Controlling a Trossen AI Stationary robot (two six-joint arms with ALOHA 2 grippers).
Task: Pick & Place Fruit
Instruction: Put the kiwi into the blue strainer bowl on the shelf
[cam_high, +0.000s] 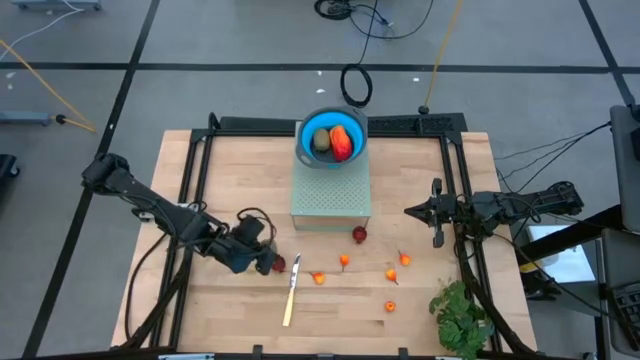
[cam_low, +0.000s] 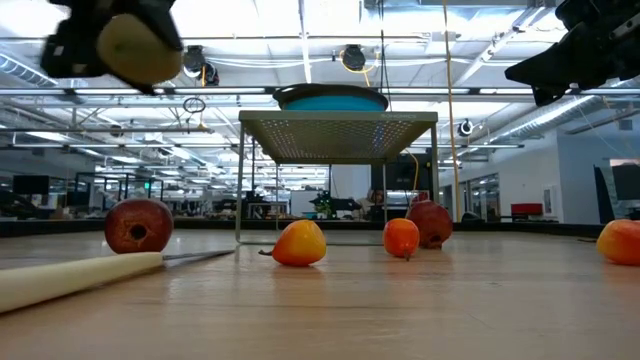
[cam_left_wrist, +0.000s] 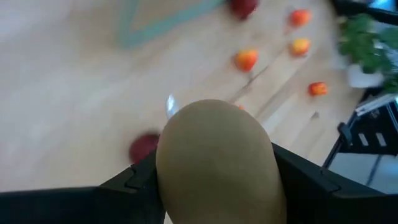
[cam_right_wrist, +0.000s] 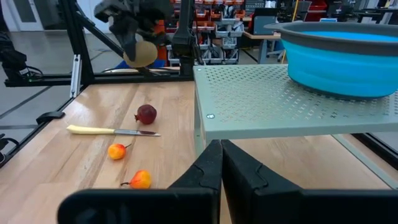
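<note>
My left pincer (cam_left_wrist: 214, 180) holds a brown kiwi (cam_left_wrist: 214, 162) tight, up above the desk (cam_high: 220, 310) near the knife (cam_high: 291, 291), while my right pincer (cam_right_wrist: 221, 165) waits shut beside the blue bowl (cam_high: 331, 140) with two fruits inside.

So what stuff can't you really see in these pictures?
- Inside the blue bowl: low view shows only its outside, so the fruit in it is hidden.
- The brown fruit in the left gripper: high view hides it under the gripper.
- The knife: low view cuts its handle off at the edge.
- The leafy bunch: left wrist view blurs it and cuts it off.
- Right gripper, shut: its fingers block the table beneath.
</note>
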